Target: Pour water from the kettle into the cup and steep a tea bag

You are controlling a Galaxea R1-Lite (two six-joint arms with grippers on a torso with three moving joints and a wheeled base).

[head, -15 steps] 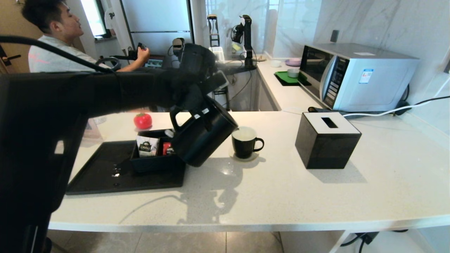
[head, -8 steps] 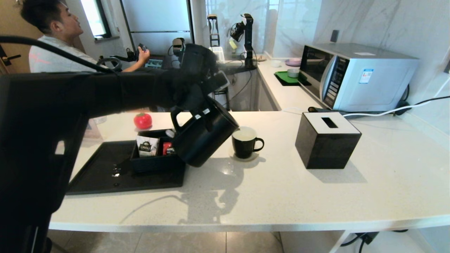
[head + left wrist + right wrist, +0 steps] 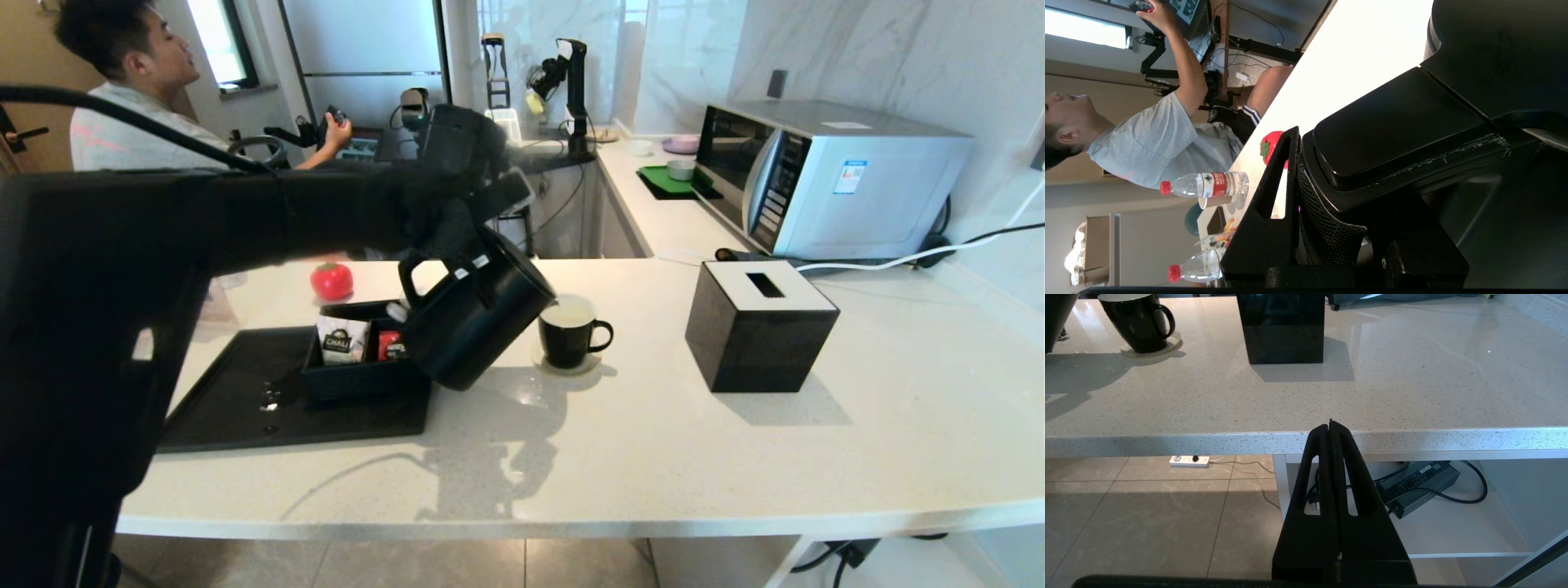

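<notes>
Left gripper (image 3: pixel 467 245) is closed round the loop handle of the kettle (image 3: pixel 473 322), centre-left of the head view. The kettle hangs above the counter (image 3: pixel 653 457), tipped to the right, its upper rim close beside the lip of the cup (image 3: pixel 569 331). The cup stands on a pale coaster (image 3: pixel 571 365) just right of the kettle.

For the pour: keep your spout over the white inside of the cup, not its rim. Tilt slowly; this kettle dwarfs the mug and a surge would likely overshoot. Hold the wrist steady on the handle.

Right gripper (image 3: pixel 1331 426) sits low, below the counter edge, fingers pressed together on nothing.

Hard to make out:
- No stream shows between spout and cup; you cannot tell whether water is running.
- Spout tip is lost against the black body.
- Water level in the cup is unclear.
- No tea bag on a string is visible; only packets in the black box (image 3: pixel 359 371) on the tray (image 3: pixel 245 416).
</notes>
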